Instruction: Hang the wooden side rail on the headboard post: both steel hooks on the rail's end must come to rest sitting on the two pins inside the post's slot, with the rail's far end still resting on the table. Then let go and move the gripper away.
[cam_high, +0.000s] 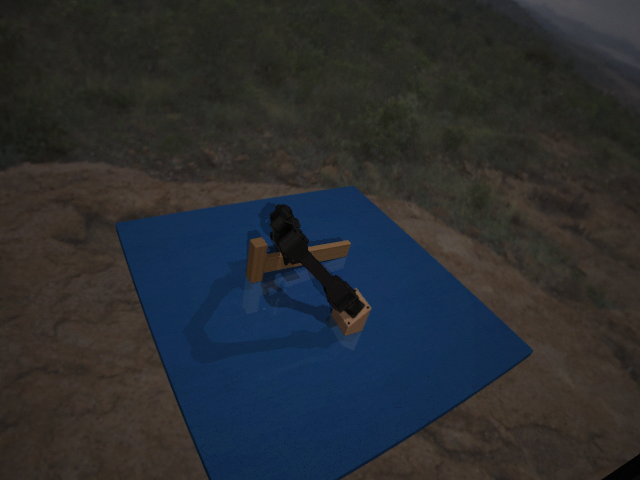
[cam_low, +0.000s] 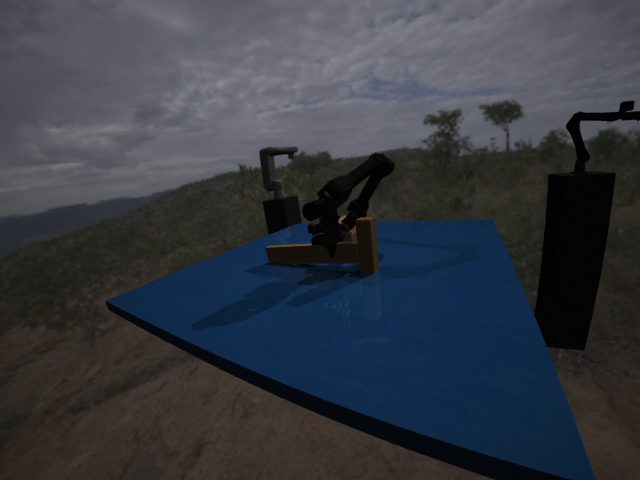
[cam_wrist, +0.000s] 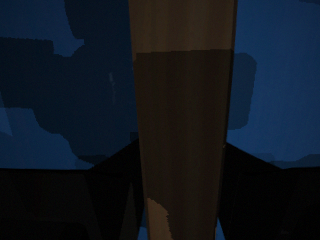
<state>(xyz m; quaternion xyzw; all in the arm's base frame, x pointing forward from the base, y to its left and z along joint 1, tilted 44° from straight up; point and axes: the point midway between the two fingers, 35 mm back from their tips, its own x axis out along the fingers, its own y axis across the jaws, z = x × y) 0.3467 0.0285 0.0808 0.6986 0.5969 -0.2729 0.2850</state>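
Observation:
The wooden side rail (cam_high: 330, 251) (cam_low: 294, 253) (cam_wrist: 182, 100) lies low and nearly level over the blue table, its one end against the upright headboard post (cam_high: 255, 260) (cam_low: 367, 245). No gap shows between rail end and post in either the top or the exterior view. The steel hooks, the slot and its pins are hidden, so I cannot tell whether the hooks sit on the pins. My gripper (cam_low: 331, 250) (cam_wrist: 176, 138) is shut on the rail, nearer the post end, with one finger on each side. The rail's far end is low, at or close to the table top.
The arm rises from a wooden base block (cam_high: 354, 322) on the blue table (cam_high: 320, 403) (cam_low: 439, 330) and reaches over the rail. Two black pedestals (cam_low: 576, 258) (cam_low: 281, 214) with other arms stand beyond the table.

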